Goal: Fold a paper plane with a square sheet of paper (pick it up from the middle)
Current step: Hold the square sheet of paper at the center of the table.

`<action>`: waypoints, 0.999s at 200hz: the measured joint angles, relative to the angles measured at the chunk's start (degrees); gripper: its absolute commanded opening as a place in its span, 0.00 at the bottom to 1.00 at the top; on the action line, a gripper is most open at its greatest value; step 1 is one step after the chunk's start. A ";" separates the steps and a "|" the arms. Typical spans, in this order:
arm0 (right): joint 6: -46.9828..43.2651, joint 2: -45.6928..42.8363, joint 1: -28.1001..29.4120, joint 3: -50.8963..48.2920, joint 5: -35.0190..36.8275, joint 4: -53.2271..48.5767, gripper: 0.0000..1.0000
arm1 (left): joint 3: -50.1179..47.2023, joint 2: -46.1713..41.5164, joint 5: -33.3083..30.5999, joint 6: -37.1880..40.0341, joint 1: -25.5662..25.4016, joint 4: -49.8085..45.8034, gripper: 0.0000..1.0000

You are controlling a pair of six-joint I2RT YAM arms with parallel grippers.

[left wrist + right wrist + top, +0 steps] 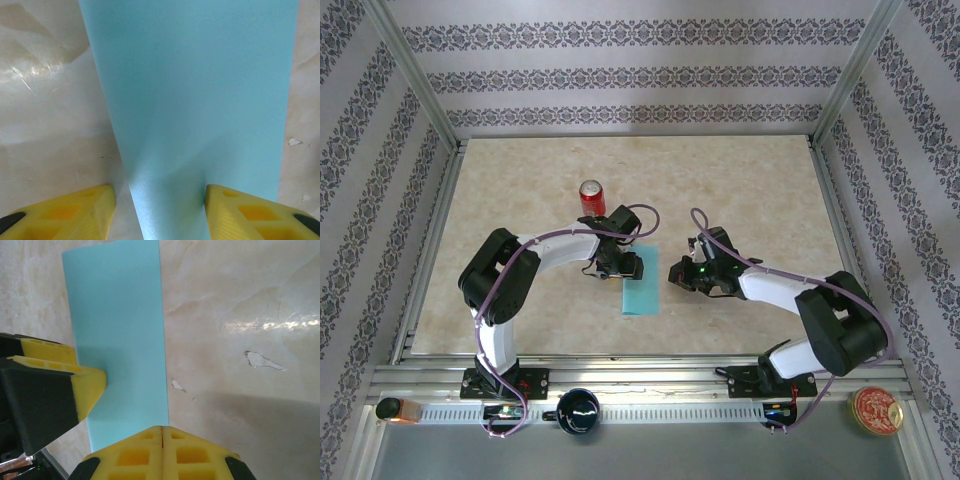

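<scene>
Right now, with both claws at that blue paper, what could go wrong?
The left claw stands open astride the turquoise paper sheet; closing there might crumple it instead of creasing it cleanly. The shut right claw sits at the paper's long edge, so a nudge could slide the sheet on the smooth table. The red soda can stands near the left arm and might get knocked.

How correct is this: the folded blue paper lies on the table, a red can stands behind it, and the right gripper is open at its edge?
One error: the right gripper is shut at the edge of the folded turquoise paper, as the right wrist view shows. The rest holds.
</scene>
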 measured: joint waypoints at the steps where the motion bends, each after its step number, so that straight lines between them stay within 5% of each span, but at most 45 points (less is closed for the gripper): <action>1: 0.02 0.13 0.09 0.09 0.02 0.00 0.00 | 0.00 0.00 0.00 0.00 0.00 0.00 0.52; 200: 1.86 14.05 6.82 9.11 0.59 2.91 0.00 | -0.04 0.00 0.00 -0.02 0.00 0.07 0.52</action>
